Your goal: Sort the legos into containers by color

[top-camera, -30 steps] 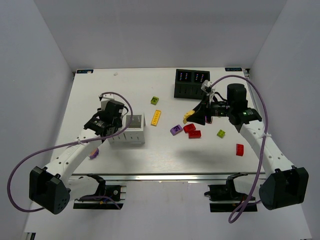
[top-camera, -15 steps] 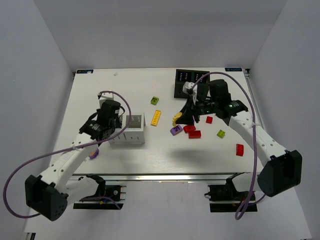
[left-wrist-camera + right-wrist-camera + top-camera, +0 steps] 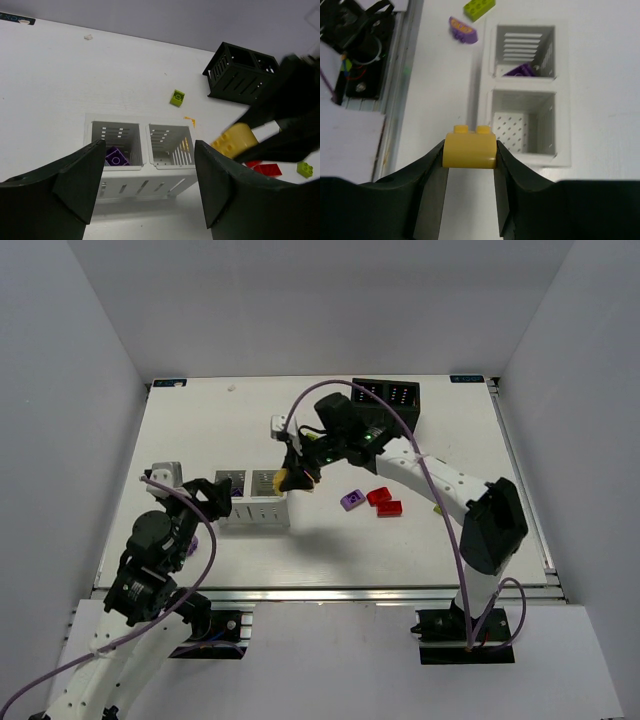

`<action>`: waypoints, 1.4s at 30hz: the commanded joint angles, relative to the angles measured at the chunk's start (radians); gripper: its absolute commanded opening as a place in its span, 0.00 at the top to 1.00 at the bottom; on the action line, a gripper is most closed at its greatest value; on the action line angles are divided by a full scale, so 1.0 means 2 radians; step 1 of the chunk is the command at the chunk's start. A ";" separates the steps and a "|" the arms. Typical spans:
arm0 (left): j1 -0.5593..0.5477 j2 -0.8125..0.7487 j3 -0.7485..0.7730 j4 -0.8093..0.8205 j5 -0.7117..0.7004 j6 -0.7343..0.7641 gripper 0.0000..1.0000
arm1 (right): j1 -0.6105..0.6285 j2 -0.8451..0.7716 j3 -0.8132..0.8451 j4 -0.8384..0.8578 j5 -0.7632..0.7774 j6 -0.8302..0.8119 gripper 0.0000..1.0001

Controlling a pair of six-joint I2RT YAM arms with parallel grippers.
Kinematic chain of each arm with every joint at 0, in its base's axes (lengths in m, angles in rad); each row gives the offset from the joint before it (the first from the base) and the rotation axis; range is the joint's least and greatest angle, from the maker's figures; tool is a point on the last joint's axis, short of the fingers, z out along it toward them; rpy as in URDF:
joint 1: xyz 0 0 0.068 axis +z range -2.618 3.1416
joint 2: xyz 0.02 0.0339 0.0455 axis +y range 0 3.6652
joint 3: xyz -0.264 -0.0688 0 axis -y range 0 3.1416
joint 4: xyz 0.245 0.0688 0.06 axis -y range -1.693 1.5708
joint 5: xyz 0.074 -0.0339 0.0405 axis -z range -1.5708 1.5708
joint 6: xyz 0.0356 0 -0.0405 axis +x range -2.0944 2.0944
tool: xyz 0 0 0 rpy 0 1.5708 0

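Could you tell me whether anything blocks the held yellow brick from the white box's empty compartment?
Nothing visible blocks the yellow brick; the empty compartment is open-topped, the purple brick in the neighbouring one.

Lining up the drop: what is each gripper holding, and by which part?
Right gripper pinches the yellow brick by its two opposite side faces, studs exposed. Left gripper is open, empty.

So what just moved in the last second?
The right fingers, gripping the yellow brick, swung left to the white box. The left fingers, open, moved upward. The black box, purple brick and red bricks stayed put.
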 commanded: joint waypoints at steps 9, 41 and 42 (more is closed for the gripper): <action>-0.004 -0.045 0.000 -0.038 0.018 0.006 0.16 | 0.027 0.104 0.105 0.064 0.103 0.074 0.98; -0.025 0.386 0.098 0.164 0.503 0.045 0.75 | -0.260 -0.132 -0.068 0.044 0.023 0.242 0.41; -0.031 0.410 0.120 0.165 0.503 0.051 0.52 | -0.303 -0.139 -0.075 0.014 0.007 0.226 0.33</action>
